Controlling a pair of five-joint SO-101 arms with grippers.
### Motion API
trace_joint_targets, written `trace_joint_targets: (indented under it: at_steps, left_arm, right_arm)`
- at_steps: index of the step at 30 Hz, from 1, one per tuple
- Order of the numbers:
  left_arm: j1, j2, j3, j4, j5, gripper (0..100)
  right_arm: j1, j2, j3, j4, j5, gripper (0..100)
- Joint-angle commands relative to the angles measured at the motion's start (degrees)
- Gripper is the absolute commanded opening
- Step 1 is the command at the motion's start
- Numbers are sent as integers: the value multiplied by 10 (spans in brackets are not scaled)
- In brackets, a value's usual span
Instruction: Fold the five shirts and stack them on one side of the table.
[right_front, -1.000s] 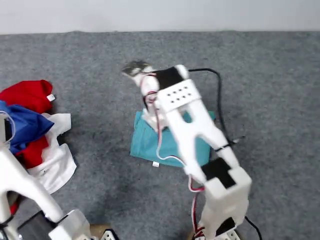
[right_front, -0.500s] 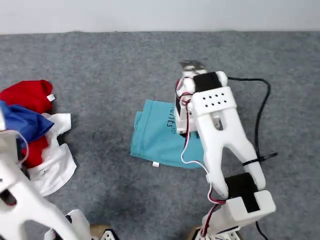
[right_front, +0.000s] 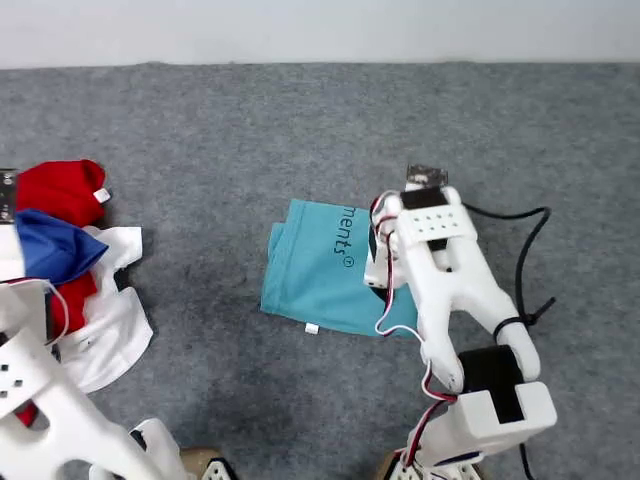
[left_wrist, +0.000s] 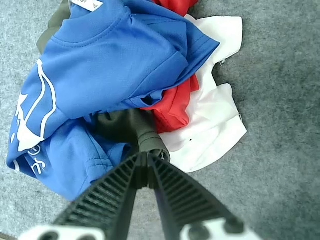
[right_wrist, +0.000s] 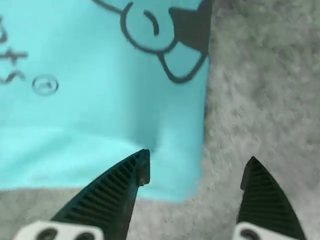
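A folded teal shirt (right_front: 318, 272) with dark print lies mid-table. My right gripper (right_front: 383, 262) hovers over its right edge, open; in the right wrist view one finger (right_wrist: 120, 187) is above the teal shirt (right_wrist: 100, 100) and the other finger (right_wrist: 261, 195) above bare carpet. At the left lies a pile: a red shirt (right_front: 58, 190), a blue shirt (right_front: 48, 248), a white shirt (right_front: 105, 320). My left gripper (left_wrist: 148, 159) is above this pile, shut and empty over a fold of an olive shirt (left_wrist: 131, 125) under the blue shirt (left_wrist: 100, 65).
Grey carpet (right_front: 200, 130) covers the whole table, with a pale wall edge along the back. The right arm's black cable (right_front: 510, 225) loops over the carpet to the right of the teal shirt. The left arm's white body (right_front: 40, 400) stands at the front left.
The right arm swung from the teal shirt's back left corner to its right edge, uncovering the print. The left arm moved a little toward the front, and the blue shirt shifted slightly.
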Motion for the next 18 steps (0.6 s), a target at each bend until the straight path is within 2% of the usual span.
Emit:
trace_joint_targets:
  at_steps: [1, 6, 12, 14, 18]
  left_arm:
    - [3, -12, -3, -3, -10, 17]
    - [3, -12, -3, -3, -10, 17]
    - [3, -12, -2, -3, -10, 17]
    - [3, -12, -2, -3, -10, 17]
    - [4, -11, 1, -3, -10, 17]
  right_arm:
    - [1, -31, 37, -81, -13, 297]
    - [-17, -13, 82, -157, -16, 296]
    - [-23, 67, 82, -160, -17, 283]
    - [-23, 78, 69, -143, -15, 215]
    - [-22, 80, 47, -117, -11, 0]
